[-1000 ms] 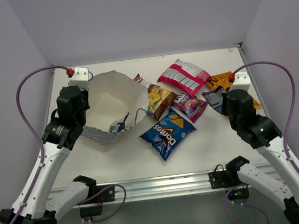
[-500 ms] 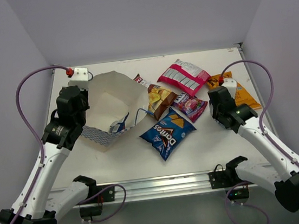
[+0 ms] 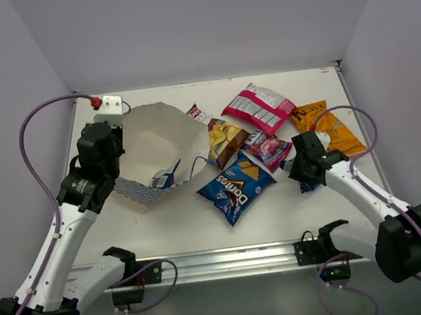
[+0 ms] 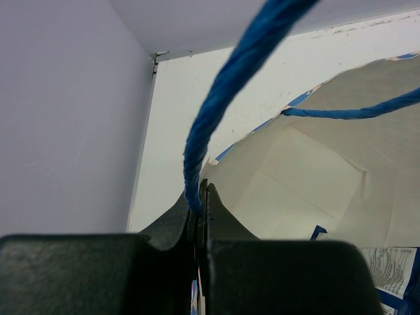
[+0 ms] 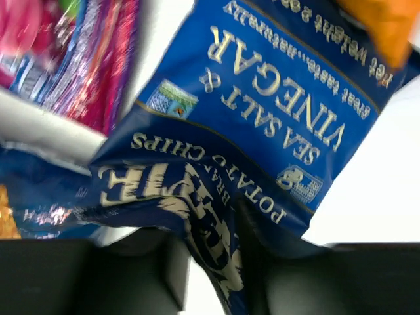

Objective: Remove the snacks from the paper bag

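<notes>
Over on the left, the left gripper [image 4: 200, 197] is clamped tight on the blue string handle [image 4: 223, 85] of the paper bag [image 3: 154, 137], which lies on its side on the left half of the table [image 3: 204, 231] with its mouth gaping toward the middle. Just inside that mouth sits a small blue-white packet [image 3: 168, 176]. The rest of the snacks lie outside on the tabletop. The blue Doritos bag [image 3: 237, 187] is just right of the opening, toward the near edge. Behind it are the brown-red chips [image 3: 226, 140], which touch the bag's rim. Farther back is the pink-white striped packet [image 3: 258, 108], and the small magenta candy packet [image 3: 268, 148] lies between the striped one and the Doritos. Next comes the right gripper [image 5: 213, 266], low over the table. Its jaws are a little apart around the crumpled corner of the dark blue sea salt and vinegar packet [image 5: 262, 118], with a sliver of table showing beside one finger. Far right, the orange-yellow chips [image 3: 331, 123] lie flat.
</notes>
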Controlling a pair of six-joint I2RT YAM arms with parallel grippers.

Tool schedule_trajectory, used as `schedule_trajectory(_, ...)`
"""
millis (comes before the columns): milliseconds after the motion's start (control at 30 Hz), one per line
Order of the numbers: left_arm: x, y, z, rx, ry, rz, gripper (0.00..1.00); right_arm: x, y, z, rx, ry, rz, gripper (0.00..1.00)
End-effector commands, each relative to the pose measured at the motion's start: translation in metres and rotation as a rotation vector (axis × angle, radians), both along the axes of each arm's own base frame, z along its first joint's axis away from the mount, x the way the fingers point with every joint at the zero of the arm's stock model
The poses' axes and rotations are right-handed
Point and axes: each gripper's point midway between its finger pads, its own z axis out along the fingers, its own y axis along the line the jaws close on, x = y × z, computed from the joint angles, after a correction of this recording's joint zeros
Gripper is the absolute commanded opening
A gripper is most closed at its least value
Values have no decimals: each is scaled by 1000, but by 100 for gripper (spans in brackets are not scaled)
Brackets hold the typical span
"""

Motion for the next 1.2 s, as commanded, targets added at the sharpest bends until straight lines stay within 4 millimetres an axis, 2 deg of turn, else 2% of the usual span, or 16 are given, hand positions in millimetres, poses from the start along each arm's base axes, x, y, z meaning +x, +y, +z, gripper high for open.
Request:
schedule_trajectory(0, 0, 3, 22, -17, -71, 5, 0, 15, -4, 17, 54, -101, -37, 41)
schedule_trajectory(100, 0, -3, 20, -10, -70, -39, 0, 28, 11, 64, 85, -275, 135, 62)
schedule_trajectory(167, 1, -8, 18, -10, -68, -68, 0, 33, 30, 111, 125, -419, 255, 75)
schedule_trajectory(233, 1, -15, 18, -7, -65, -114, 0, 32, 54, 146, 99, -524, 418, 79)
schedule_trajectory(267, 2, -18, 16, -5, -60, -133, 0, 36, 63, 173, 91, -589, 467, 82)
schedule_trajectory(367, 4, -31, 16, -1, -62, -216, 0, 38, 106, 219, 94, -694, 697, 86)
schedule_trajectory(567, 5, -56, 16, 14, -61, -372, 0, 35, 193, 269, 82, -841, 1095, 87)
schedule_trajectory(600, 6, -61, 16, 25, -59, -399, 0, 32, 217, 258, 46, -833, 1216, 87)
schedule_trajectory(667, 8, -66, 14, 36, -58, -430, 0, 31, 241, 256, 47, -850, 1291, 87)
schedule_trajectory(700, 8, -69, 12, 43, -55, -455, 0, 27, 262, 247, 58, -850, 1372, 87)
schedule_trajectory(800, 7, -77, 8, 49, -48, -501, 0, 23, 293, 240, 34, -875, 1474, 87)
schedule_trajectory(833, 7, -78, 5, 52, -44, -510, 0, 28, 303, 222, 7, -840, 1490, 87)
schedule_trajectory(933, 4, -82, 3, 49, -49, -541, 0, 29, 326, 194, -57, -800, 1550, 88)
schedule_trajectory(1033, 2, -82, -5, 52, -35, -548, 0, 17, 346, 181, -104, -777, 1610, 88)
schedule_trajectory(1133, -1, -77, -7, 62, -36, -523, 0, 4, 351, 178, -161, -763, 1635, 88)
schedule_trajectory(1167, -3, -74, -4, 62, -48, -515, 0, 2, 349, 186, -164, -780, 1627, 88)
